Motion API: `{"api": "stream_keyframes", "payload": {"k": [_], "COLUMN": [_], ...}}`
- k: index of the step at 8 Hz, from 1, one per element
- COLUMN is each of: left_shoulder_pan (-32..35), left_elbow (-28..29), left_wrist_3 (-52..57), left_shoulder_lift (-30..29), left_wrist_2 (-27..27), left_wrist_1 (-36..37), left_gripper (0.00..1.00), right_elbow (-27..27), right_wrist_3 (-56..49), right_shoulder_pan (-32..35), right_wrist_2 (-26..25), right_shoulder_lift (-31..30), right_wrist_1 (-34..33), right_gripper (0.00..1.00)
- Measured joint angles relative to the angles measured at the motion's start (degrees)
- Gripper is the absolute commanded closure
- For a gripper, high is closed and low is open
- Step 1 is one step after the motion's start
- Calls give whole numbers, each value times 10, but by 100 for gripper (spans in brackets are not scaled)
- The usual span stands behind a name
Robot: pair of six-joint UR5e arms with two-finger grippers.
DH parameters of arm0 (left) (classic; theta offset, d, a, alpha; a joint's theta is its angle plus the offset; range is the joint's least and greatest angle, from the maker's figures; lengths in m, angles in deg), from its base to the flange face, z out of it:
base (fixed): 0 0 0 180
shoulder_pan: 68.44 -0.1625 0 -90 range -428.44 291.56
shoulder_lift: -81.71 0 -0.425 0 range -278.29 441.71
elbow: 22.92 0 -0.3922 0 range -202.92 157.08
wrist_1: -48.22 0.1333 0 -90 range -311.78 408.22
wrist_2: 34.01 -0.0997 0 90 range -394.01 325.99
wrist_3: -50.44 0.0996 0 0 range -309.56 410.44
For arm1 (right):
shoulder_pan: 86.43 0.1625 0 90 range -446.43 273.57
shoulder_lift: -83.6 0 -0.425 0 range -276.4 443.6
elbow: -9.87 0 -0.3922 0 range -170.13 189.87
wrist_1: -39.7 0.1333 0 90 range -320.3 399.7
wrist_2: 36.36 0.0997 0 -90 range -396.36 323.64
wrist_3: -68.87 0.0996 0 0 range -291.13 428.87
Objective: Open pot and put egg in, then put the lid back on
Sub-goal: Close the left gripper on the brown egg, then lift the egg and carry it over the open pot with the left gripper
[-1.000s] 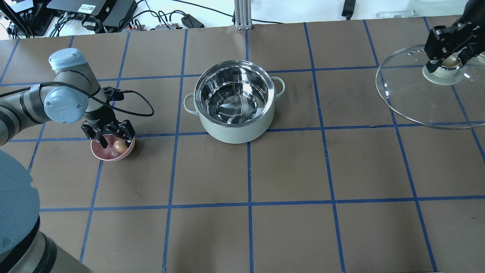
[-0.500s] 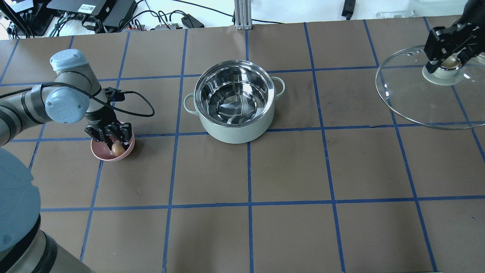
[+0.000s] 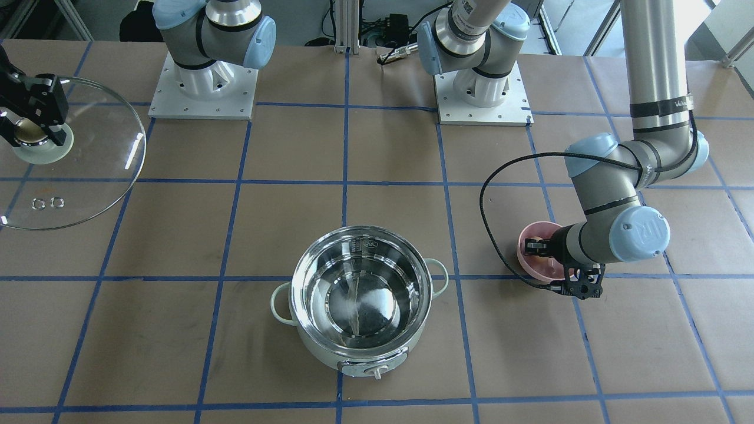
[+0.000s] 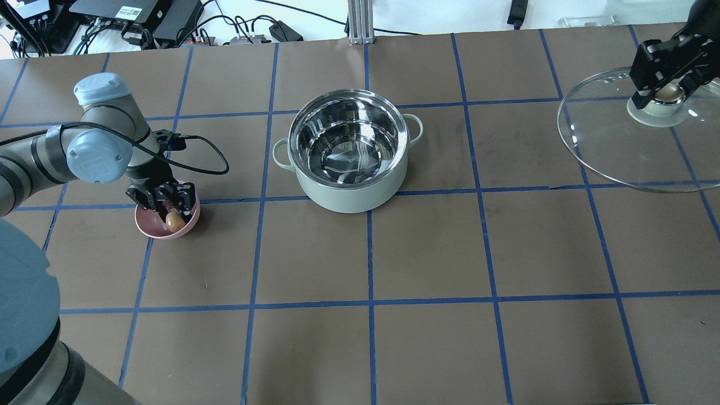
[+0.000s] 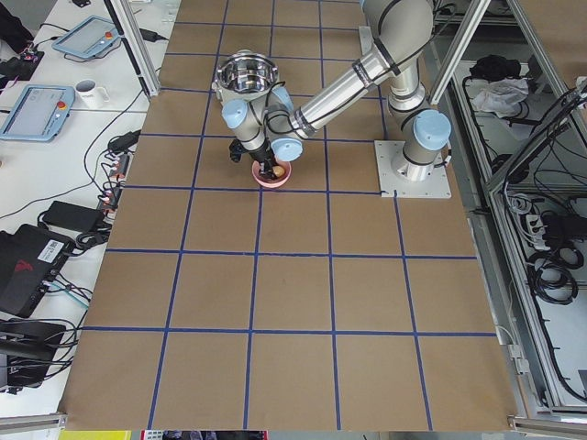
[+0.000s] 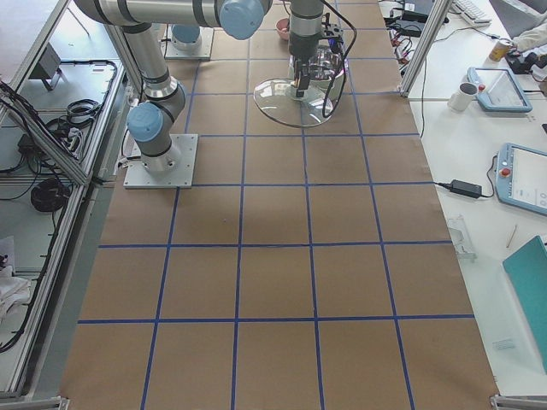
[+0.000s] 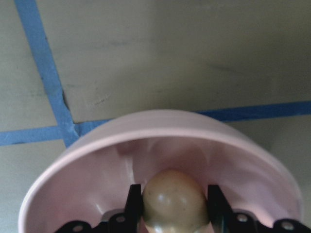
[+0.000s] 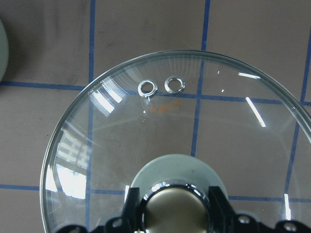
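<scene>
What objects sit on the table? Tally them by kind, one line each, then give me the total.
pot: 1
lid: 0
bowl: 1
egg: 1
Total: 3

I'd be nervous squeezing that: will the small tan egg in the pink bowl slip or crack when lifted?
The small tan oval egg looks smooth and rounded, pinched by narrow fingers of the left gripper, so it could slip. It looks small, probably light. A real shell might crack under hard squeezing.
</scene>
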Motion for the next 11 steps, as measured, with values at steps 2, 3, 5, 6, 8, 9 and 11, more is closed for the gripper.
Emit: {"api": "stream_keyframes", "payload": {"k": [2,3,5,6,8,9,11], "left_shoulder_pan": [-3,-5,-4,6,69,120,221], "left_elbow": [5,7,22,34,65,91,127], "left_wrist_3": [4,5,2,-2,-10,-39,-113], "left_shoulder_lift": [4,8,36,62,109,117,105], "left_wrist_2": [-1,-2,-2,5,44,49,62], "left_wrist_1": [-11,-20,-62,-81,-92,-91,-46], "left_gripper": [93,93,93,93,93,93,92], "right_elbow": [0,1,0,0,0,0,0], "right_wrist_3": [1,1,0,0,0,0,0], "right_shoulder_pan": [0,0,0,0,-1,-1,-1], "right_wrist_2": [0,0,-1,-1,-1,-1,0], "right_shoulder_lift": [-1,-1,-2,-2,-2,-2,-2], "right_wrist_1": [0,0,0,0,1,1,1], "right_gripper": [100,100,100,100,100,100,100]}}
